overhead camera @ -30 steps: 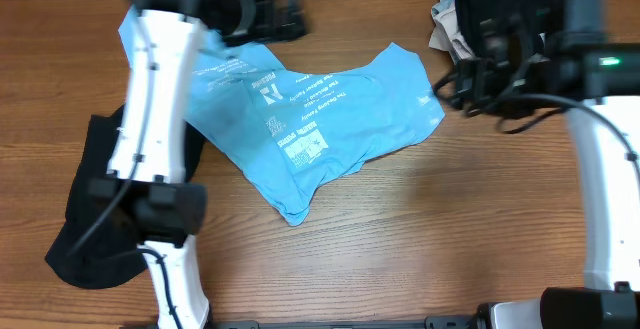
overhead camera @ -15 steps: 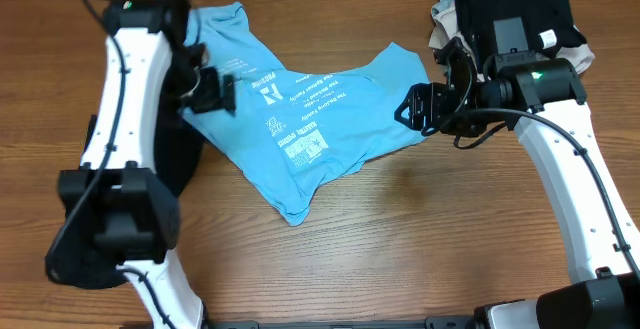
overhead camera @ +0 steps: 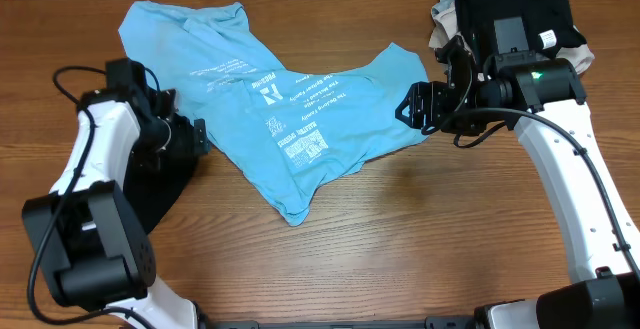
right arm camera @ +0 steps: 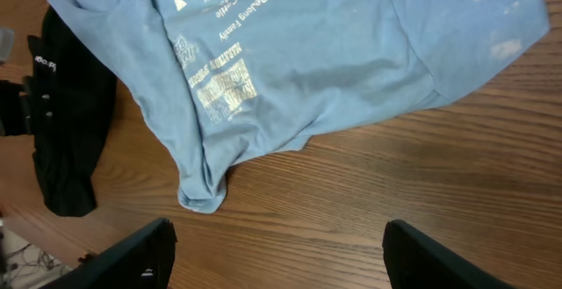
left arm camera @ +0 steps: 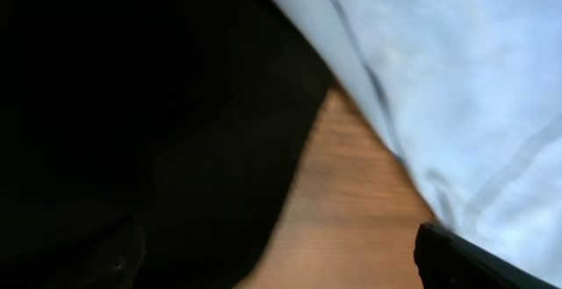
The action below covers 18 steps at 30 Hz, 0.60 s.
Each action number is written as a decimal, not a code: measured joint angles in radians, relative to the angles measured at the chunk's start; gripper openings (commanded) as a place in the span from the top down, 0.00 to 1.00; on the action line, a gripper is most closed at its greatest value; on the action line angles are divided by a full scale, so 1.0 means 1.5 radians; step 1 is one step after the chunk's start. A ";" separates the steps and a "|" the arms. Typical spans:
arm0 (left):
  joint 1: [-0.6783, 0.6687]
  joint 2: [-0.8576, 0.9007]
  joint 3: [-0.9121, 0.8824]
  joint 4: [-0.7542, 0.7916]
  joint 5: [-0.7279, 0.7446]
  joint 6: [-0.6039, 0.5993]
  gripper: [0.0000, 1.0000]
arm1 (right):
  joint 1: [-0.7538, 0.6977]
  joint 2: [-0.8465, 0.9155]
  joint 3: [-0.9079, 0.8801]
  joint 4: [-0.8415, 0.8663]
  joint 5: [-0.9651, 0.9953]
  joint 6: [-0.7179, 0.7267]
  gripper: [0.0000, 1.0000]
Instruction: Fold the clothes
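**Both pincers apart, shirt not yet folded**

My right gripper (right arm camera: 277,256) hung empty, jaws apart, at the edge of the light-blue T-shirt (right arm camera: 334,52). My left gripper (overhead camera: 193,135) gaped between that shirt and the black garment (overhead camera: 165,181). I judged the crumpled shirt needed spreading flat first. Only the overhead view showed the folded stack (overhead camera: 520,14); the left wrist view gave mostly blur.

A light-blue T-shirt (overhead camera: 300,119) with white lettering is lying crumpled mid-table. A black garment (overhead camera: 168,181) is lying beside its left edge. A folded black and beige pile (overhead camera: 530,4) is sitting far right.

White-shelled arms (overhead camera: 82,157) with black joints and cables.
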 measured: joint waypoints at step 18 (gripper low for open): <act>0.024 0.097 -0.007 0.164 -0.126 0.036 0.00 | 0.000 0.000 0.000 -0.008 0.057 0.002 0.17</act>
